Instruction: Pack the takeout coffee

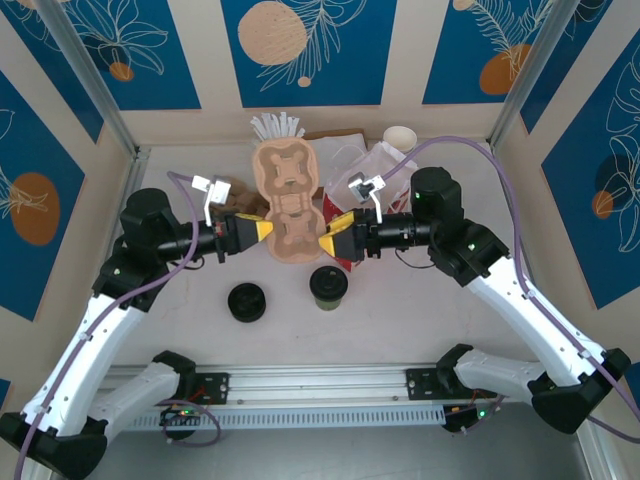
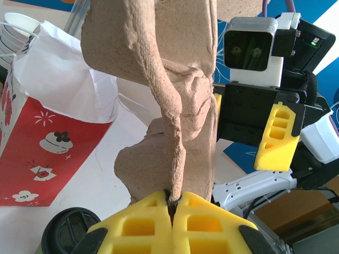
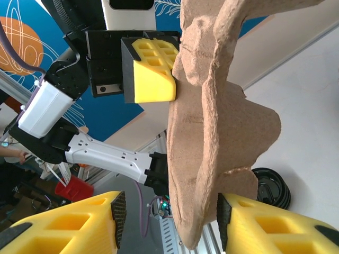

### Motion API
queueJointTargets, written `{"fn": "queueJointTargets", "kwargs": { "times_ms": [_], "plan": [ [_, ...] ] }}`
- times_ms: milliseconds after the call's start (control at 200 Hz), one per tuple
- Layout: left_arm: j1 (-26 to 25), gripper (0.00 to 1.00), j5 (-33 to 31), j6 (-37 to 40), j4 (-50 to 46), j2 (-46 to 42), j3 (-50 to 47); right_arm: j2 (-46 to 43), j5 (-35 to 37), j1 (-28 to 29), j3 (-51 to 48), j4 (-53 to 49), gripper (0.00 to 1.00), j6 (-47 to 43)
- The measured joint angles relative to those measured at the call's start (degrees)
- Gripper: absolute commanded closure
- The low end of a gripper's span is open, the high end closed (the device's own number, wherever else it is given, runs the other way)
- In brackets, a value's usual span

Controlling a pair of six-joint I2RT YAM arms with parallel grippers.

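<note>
Takeout coffee: a short paper cup (image 1: 328, 287) with pale olive-green sides and a round black lid, upright.
Coffee's place: it stands on the white table (image 1: 400, 320), on the arms' side of the raised carrier and roughly under its near end; nothing touches it. The left wrist view catches its lid at the bottom left corner.
Carrier: a brown moulded-pulp cup carrier (image 1: 292, 200) hangs in the air between the two grippers, above the table.
Left gripper (image 1: 266, 228): yellow fingers pressed together on a thin edge of the carrier.
Right gripper (image 1: 330, 240): fingers apart on either side of the carrier's opposite edge; the right wrist view shows a clear gap at one finger (image 3: 114, 217).
Loose black lid (image 1: 247, 302): flat on the table, left of the coffee and apart from it.
Bag: a red-and-white paper bag (image 2: 47, 153) stands behind the right gripper, well taller than the cup.
White cups (image 1: 400, 137): a lidless stack by the back wall.
In the way: nothing stands between the coffee and the bag.
</note>
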Motion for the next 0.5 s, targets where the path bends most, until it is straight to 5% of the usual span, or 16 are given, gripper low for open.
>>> {"fn": "queueJointTargets", "kwargs": {
  "times_ms": [160, 295, 365, 425, 500],
  "plan": [
    [-0.6, 0.98, 0.0, 0.0, 0.1, 0.4, 0.0, 0.2, 0.1, 0.3, 0.0, -0.1, 0.69, -0.6],
    [-1.1, 0.94, 0.0, 0.0, 0.2, 0.8, 0.0, 0.2, 1.1, 0.3, 0.3, -0.6, 1.00, -0.6],
    [-1.2, 0.90, -0.2, 0.2, 0.3, 1.1, 0.0, 0.1, 1.9, 0.2, 0.2, -1.0, 1.00, -0.2],
    [-1.5, 0.82, -0.5, 0.4, 0.2, 1.5, 0.1, 0.0, 2.3, 0.3, 0.2, -1.1, 1.00, 0.0],
    [-2.1, 0.60, -1.3, 1.9, -0.2, 2.2, 0.8, 0.0, 2.9, 0.3, 0.2, -1.1, 1.00, 0.2]
  ]
}}
